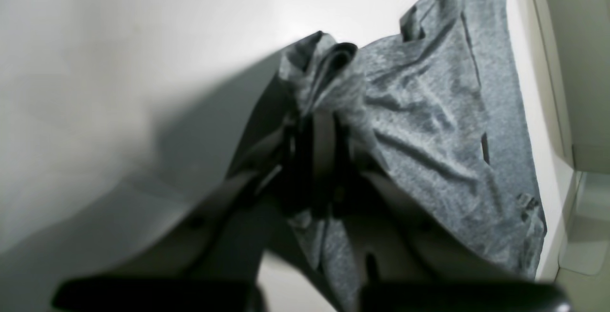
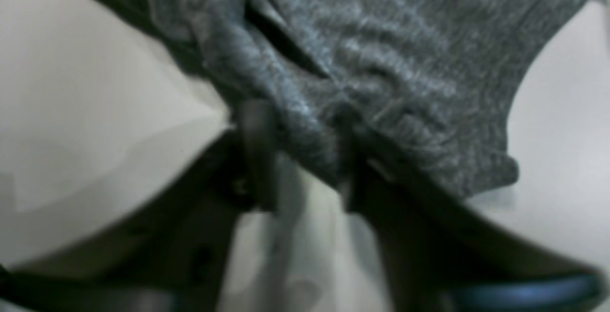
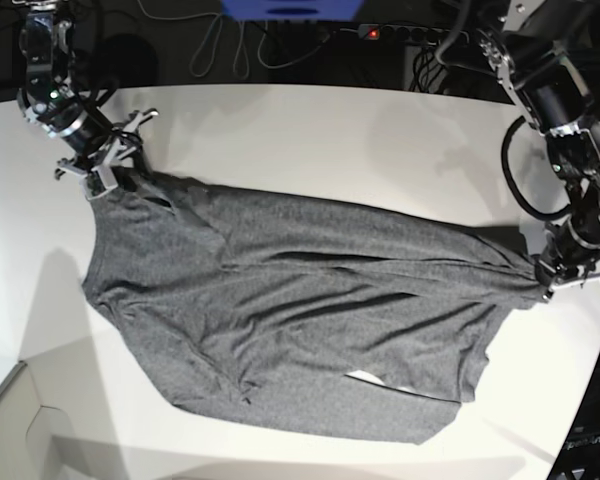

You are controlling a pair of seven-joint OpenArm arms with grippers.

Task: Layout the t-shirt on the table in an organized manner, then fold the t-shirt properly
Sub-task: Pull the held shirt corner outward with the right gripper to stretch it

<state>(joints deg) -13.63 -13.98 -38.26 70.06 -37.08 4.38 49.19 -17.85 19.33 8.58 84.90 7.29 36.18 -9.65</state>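
T-shirt [image 3: 300, 310]: sprawled, wrinkled, across the table [image 3: 310, 130]. Left gripper [image 1: 324, 126]: clamped on a bunched corner. Right gripper [image 2: 298, 159]: jaws astride the opposite edge, grip uncertain. We should pinch firmly, then draw apart evenly.

Along the top edge of the base view, a blue box [image 3: 292, 8] sits centre; a black power strip [image 3: 400, 33] with a red light lies right of it; loose cables [image 3: 225, 45] hang left.

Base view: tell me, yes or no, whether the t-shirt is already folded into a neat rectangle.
No. The t-shirt lies spread and wrinkled across the table, stretched between the left gripper and the right gripper.
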